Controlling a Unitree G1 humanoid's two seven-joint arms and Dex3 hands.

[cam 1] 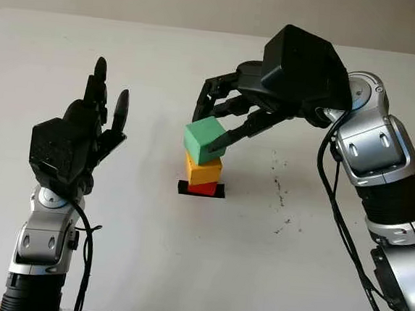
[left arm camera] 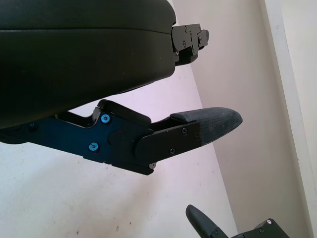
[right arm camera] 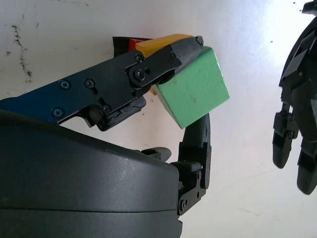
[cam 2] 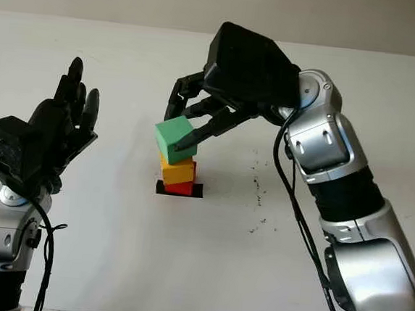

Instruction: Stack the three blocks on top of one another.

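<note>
The top block (cam 1: 204, 140) sits turned on the middle block (cam 1: 203, 172), itself on the bottom block (cam 1: 203, 188) mid-table (cam 1: 183, 270).

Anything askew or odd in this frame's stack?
Yes: the green block sits turned on the yellow block, not lined up, while the right hand grips it. The red block lies squarely beneath. The left hand is raised, open.

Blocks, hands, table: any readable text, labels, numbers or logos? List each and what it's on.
None readable.
green block, held by the right hand: plain faces.
yellow block and red block: plain.
Left hand, open beside the stack: no markings.
White table: dark specks, no writing.
</note>
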